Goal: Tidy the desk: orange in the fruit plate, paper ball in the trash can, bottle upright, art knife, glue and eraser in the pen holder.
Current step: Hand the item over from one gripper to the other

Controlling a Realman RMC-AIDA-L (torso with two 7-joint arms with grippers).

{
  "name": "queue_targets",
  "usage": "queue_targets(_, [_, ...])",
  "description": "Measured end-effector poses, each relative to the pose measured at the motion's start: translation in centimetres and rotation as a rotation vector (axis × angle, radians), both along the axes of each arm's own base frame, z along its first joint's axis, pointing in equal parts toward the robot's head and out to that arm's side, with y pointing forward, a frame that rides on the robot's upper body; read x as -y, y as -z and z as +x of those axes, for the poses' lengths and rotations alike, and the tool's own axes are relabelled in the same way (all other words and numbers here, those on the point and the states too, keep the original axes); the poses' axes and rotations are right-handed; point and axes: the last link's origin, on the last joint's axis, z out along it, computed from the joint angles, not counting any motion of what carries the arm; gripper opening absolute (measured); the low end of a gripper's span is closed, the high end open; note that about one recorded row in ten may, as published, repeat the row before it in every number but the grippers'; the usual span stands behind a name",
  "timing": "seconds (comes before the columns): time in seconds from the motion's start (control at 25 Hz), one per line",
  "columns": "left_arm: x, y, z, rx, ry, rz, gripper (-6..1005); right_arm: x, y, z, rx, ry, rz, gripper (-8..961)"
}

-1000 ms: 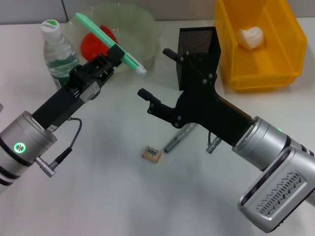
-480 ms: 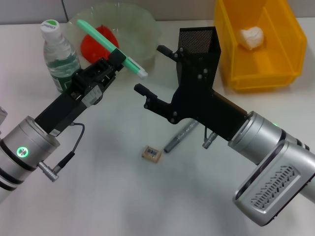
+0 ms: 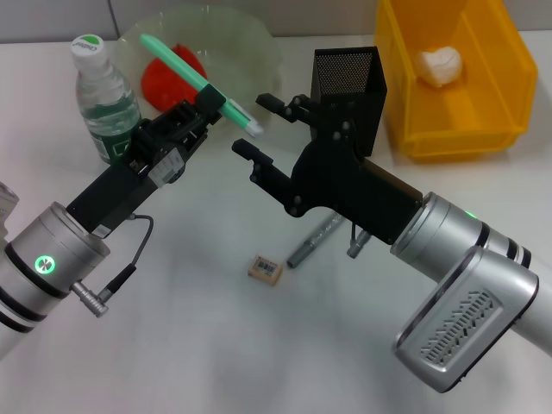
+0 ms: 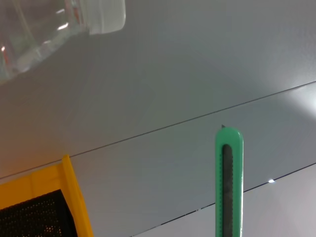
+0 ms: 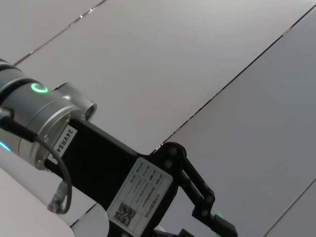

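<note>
The bottle (image 3: pixel 102 97) stands upright at my far left, the orange (image 3: pixel 171 71) sits in the fruit plate (image 3: pixel 259 52). My left gripper (image 3: pixel 203 99) is clamped on the green art knife (image 3: pixel 200 82), held in the air. My right gripper (image 3: pixel 256 125) faces it, fingers spread and empty, before the pen holder (image 3: pixel 349 82). The eraser (image 3: pixel 265 269) and glue (image 3: pixel 312 241) wait on the desk (image 3: pixel 216 345); the paper ball (image 3: pixel 440 65) lies binned. Only my left wrist view shows the knife's slider.
</note>
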Motion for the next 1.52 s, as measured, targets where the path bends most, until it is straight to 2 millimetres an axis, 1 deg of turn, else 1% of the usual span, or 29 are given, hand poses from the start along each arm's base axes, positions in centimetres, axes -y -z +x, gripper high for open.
queue_targets(0.24, [-0.04, 0.0, 0.04, 0.0, 0.001, 0.0, 275, -0.17, 0.02, -0.23, 0.0, -0.002, 0.009, 505])
queue_targets(0.68, [-0.26, -0.07, 0.12, 0.002, -0.002, 0.006, 279, -0.52, 0.21, -0.53, 0.021, -0.011, 0.021, 495])
queue_targets(0.8, [-0.22, -0.06, 0.01, 0.001, -0.007, 0.006, 280, -0.58, 0.25, -0.53, 0.025, -0.01, 0.021, 406])
queue_targets(1.52, [-0.25, -0.03, -0.14, -0.004, -0.017, 0.008, 285, -1.01, 0.31, -0.79, 0.03, -0.005, 0.024, 361])
